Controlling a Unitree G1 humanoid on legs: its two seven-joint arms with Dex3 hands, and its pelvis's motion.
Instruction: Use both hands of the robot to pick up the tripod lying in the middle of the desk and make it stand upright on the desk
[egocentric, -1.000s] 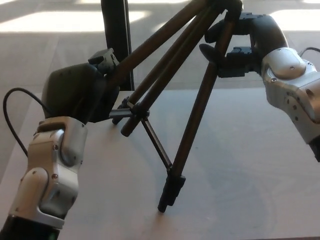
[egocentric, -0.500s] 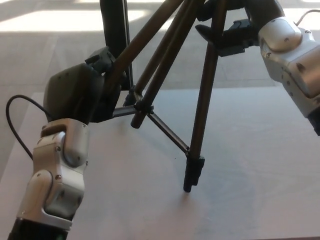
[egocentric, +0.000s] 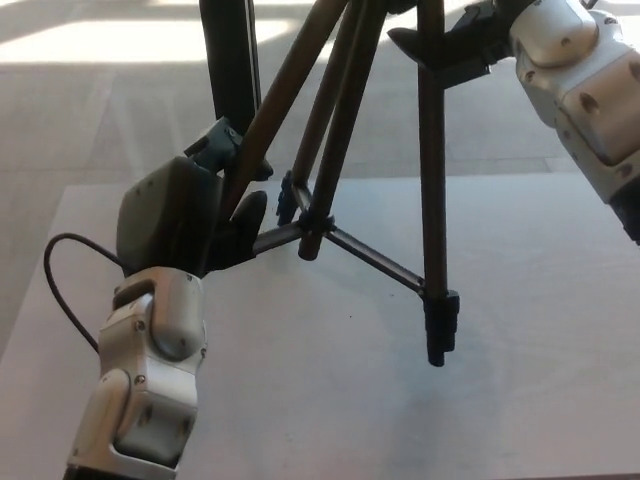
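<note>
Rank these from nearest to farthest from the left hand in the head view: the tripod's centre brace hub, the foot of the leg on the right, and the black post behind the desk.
1. Centre brace hub: just right of the left hand, almost at its fingers.
2. Black post: behind it, past the desk's far edge.
3. Right leg's foot: farthest, on the desk toward the robot's right.

office-like room: pale desk (egocentric: 520, 400), tiled floor (egocentric: 100, 120).
</note>
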